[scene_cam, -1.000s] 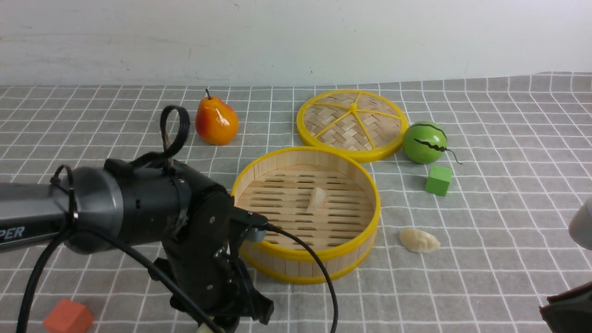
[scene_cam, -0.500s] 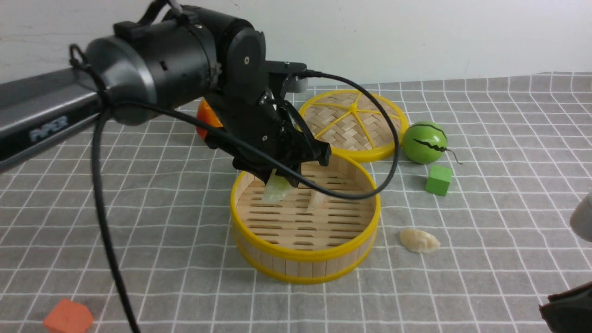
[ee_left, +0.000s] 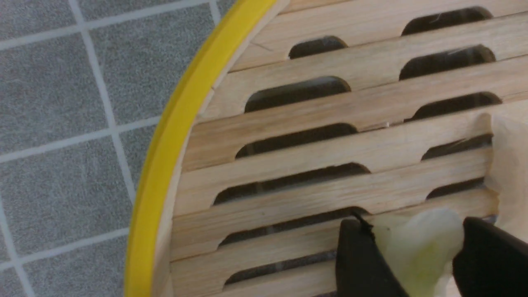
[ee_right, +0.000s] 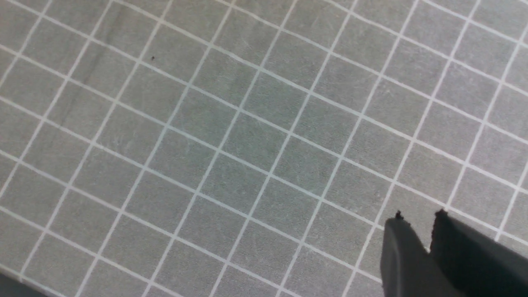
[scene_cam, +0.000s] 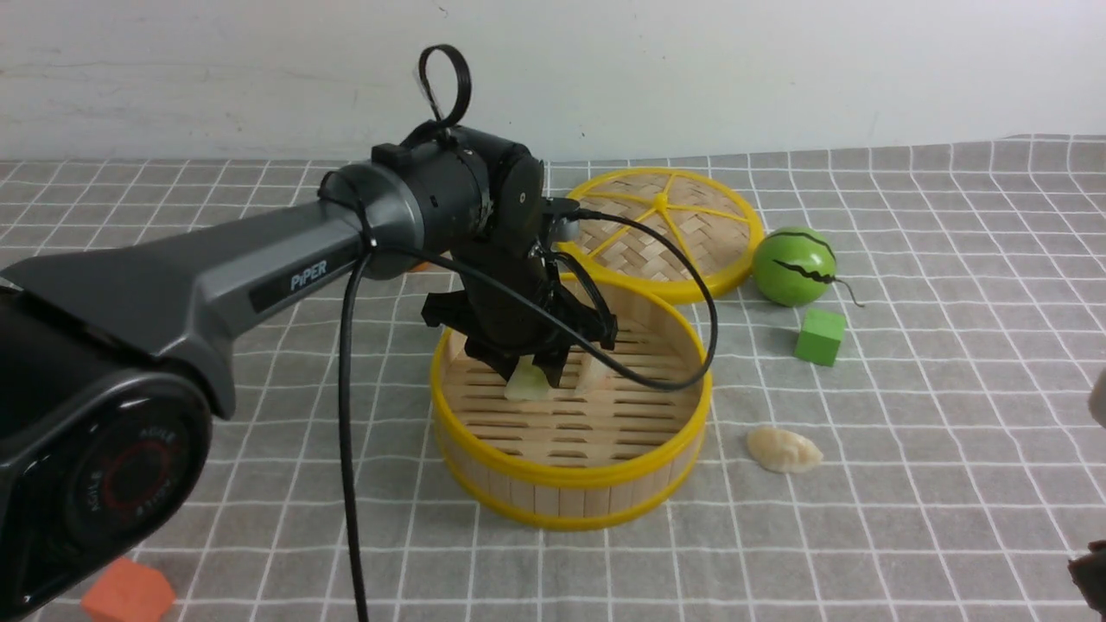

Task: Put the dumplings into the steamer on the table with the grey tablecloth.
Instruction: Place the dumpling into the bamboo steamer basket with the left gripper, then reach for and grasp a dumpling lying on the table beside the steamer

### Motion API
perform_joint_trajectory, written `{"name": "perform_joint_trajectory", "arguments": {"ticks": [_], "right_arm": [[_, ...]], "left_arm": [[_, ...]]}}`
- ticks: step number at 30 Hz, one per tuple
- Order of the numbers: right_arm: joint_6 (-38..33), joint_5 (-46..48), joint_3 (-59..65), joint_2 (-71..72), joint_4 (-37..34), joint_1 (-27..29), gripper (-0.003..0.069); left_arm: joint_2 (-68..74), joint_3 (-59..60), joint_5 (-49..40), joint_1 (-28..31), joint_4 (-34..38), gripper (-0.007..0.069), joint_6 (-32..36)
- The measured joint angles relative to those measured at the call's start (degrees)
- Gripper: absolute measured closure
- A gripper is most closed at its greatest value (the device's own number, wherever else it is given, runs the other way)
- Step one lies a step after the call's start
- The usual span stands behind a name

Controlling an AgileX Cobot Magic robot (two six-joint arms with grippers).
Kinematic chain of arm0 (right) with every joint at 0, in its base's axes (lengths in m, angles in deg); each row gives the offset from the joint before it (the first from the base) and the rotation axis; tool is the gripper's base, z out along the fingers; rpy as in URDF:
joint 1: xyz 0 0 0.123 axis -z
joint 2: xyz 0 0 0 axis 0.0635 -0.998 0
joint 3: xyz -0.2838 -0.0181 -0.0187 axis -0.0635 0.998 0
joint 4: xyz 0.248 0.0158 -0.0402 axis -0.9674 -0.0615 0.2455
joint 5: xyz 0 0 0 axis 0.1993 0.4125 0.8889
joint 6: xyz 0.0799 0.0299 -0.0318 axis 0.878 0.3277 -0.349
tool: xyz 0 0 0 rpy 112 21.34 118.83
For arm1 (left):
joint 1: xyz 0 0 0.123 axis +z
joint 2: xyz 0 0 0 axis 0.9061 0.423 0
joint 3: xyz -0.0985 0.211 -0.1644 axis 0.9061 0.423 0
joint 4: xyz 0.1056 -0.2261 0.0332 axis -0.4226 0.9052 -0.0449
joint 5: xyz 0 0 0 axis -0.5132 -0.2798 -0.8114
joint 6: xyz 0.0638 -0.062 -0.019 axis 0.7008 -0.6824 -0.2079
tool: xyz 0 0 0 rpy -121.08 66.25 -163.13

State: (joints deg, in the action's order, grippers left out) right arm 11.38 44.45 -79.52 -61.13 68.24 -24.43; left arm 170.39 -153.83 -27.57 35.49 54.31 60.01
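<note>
Tablecloth [scene_cam: 907,389] bears the steamer [scene_cam: 570,477]; the left gripper [scene_cam: 529,380] hangs within its wall, clamped on the green dumpling [scene_cam: 523,389], just beside the cream dumpling [scene_cam: 591,377]. Make sure the piece rests on the slats clear of its neighbour, then part the jaws fully before lifting.

Robot-manipulation lab bench, staged. Evidence: PiPER-branded left arm [scene_cam: 259,276] over a grey grid tablecloth [scene_cam: 950,363], bare white wall [scene_cam: 778,69] behind, toy props: mini watermelon [scene_cam: 793,266], green cube [scene_cam: 819,336], orange cube [scene_cam: 128,594]; black cable [scene_cam: 346,389] hanging off the arm
</note>
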Motion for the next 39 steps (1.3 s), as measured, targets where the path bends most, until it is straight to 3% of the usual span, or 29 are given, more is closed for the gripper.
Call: {"name": "perform_joint_trajectory", "arguments": {"ticks": [5,8,15,17,22,33,39], "right_arm": [[1.29,0.31,-2.86,-5.62,4.01,0.00,0.0504],[1.32,-1.15,-6.67,-12.27,5.15,0.00,0.0446],[1.32,-3.13,-17.10,-26.76,5.59,0.00,0.0302],[1.26,-3.82,-21.00,-33.41,5.56,0.23,0.0260],[-0.82,-6.87,-25.00,-43.00,3.95,2.81,0.0239],[-11.46,-16.20,-25.88,-56.98,2.50,7.33,0.0239],[-18.77,-19.43,-27.15,-62.08,0.77,7.40,0.0239]], "left_arm": [[-0.05,-3.28,-6.71,0.05,0.00,0.0183,-0.20],[-2.03,-8.65,-14.94,0.05,-0.43,0.0102,1.30],[-12.74,-13.61,-17.91,0.05,-1.37,0.0079,3.51],[-19.96,-12.42,-18.26,0.05,-1.81,0.0098,3.62],[-33.03,-4.13,-18.40,0.05,-2.33,0.0197,3.70],[-56.29,31.41,-18.45,0.05,-1.61,0.0622,3.50],[-62.55,42.53,-17.22,0.05,1.16,0.0638,3.38]]}}
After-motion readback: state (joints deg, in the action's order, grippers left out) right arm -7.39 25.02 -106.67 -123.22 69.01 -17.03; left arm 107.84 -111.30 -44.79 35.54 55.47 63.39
